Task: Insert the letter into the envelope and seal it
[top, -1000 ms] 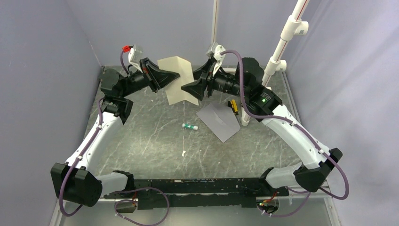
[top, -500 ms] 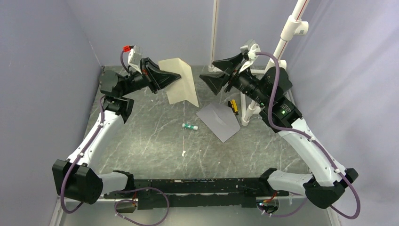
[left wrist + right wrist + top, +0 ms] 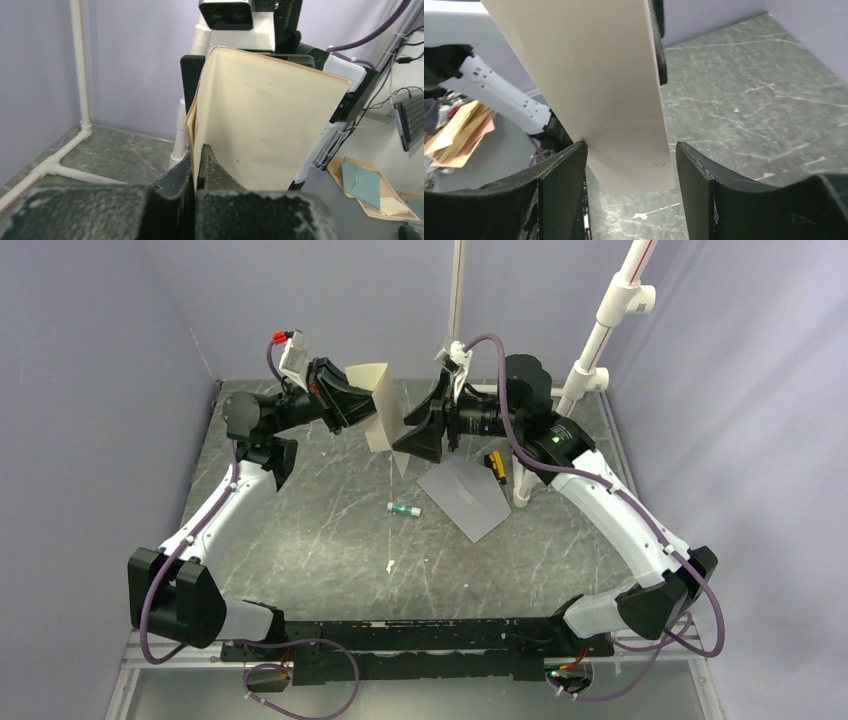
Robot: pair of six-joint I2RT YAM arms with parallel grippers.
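Observation:
The letter, a folded tan sheet, hangs upright in the air above the back of the table. My left gripper is shut on its edge; the left wrist view shows the letter pinched between the left gripper jaws. My right gripper stands open at the sheet's other side. In the right wrist view the letter hangs with its lower end between the right gripper fingers, one corner by the left finger. The grey envelope lies flat on the table below.
A small green-and-white tube lies left of the envelope. A yellow-and-black object sits behind it, next to a white pipe post. A white scrap lies nearer the front. Purple walls enclose the table.
My right gripper swung up and away to the right, then came back down to the letter with its jaws wide. My left gripper turned the letter more edge-on.

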